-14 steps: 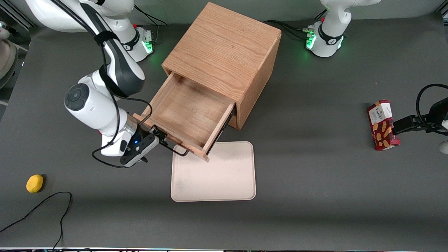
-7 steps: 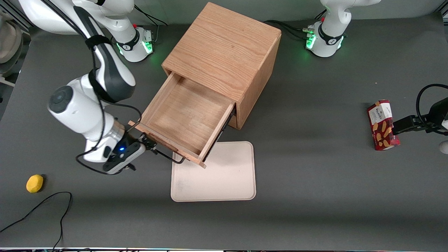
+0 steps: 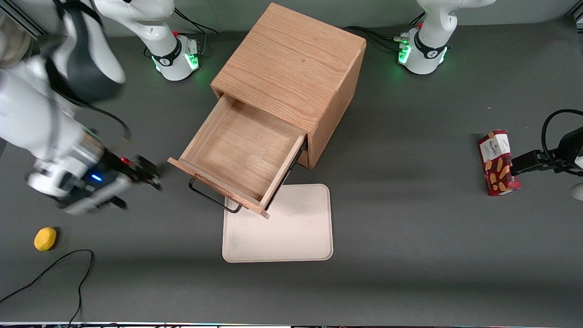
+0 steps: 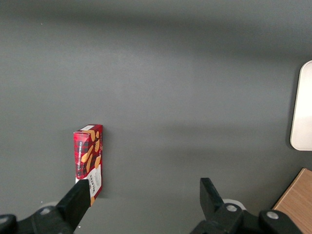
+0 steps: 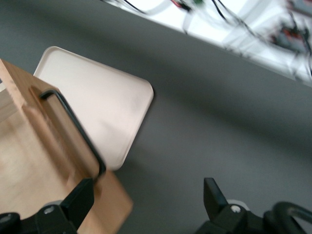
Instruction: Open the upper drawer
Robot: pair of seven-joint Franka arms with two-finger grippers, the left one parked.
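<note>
**Drawer stood open, gripper clear of the handle**

The gripper (image 3: 148,175) hung above the table (image 3: 410,255) with its fingers (image 5: 78,202) spread wide and nothing between them. It touched nothing: the wrist view showed the two black fingertips apart, framing part of the drawer and grey surface. In the front view the gripper was blurred, apart from the drawer and toward the working arm's end of the table.

The upper drawer (image 3: 237,152) was pulled well out of the oak cabinet (image 3: 291,68), its plain wooden box showing empty. Its black handle (image 3: 214,198) projected from the drawer front, free of the gripper. The drawer's front corner overhung the edge of a pale tray (image 3: 278,228) lying on the table, nearer the front camera than the cabinet.

A yellow object (image 3: 45,238) sat near the working arm's end of the table, and a red biscuit box (image 3: 497,163) lay toward the parked arm's end.
</note>
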